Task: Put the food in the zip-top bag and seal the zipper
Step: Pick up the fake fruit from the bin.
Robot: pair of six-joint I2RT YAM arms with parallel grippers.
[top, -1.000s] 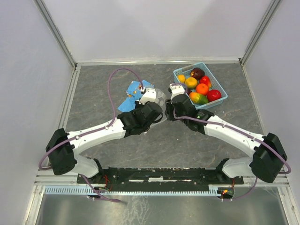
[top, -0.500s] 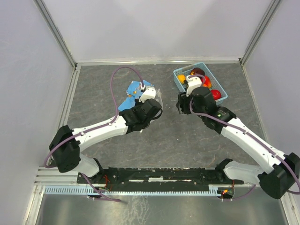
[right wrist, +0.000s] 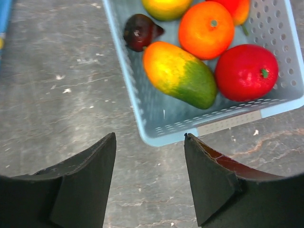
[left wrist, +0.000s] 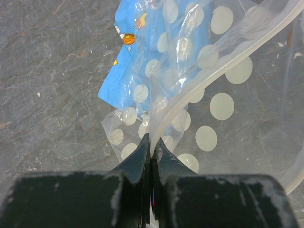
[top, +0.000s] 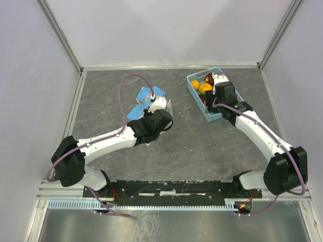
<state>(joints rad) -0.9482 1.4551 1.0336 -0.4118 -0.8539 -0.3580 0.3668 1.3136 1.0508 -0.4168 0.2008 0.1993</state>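
The clear dotted zip-top bag [left wrist: 228, 123] lies on the grey table, partly over a blue patterned cloth [left wrist: 137, 57]. My left gripper [left wrist: 152, 142] is shut on the bag's edge at its white zipper strip [left wrist: 204, 80]; in the top view the left gripper [top: 160, 102] is beside the bag [top: 169, 107]. The food sits in a light blue basket [right wrist: 156, 121]: green-orange fruit [right wrist: 180, 73], orange [right wrist: 206, 29], red [right wrist: 246, 72], dark maroon [right wrist: 140, 32], yellow [right wrist: 166, 7]. My right gripper [right wrist: 149, 142] is open and empty, above the basket's near corner.
The basket [top: 212, 119] stands at the back right, my right arm [top: 224, 96] covering much of it. The blue cloth [top: 143, 98] lies left of the bag. Metal frame rails border the table on the left, right and back.
My right arm has swung away from the bag, right and back, to over the basket. My left gripper stays shut on the bag's edge and has hardly moved.
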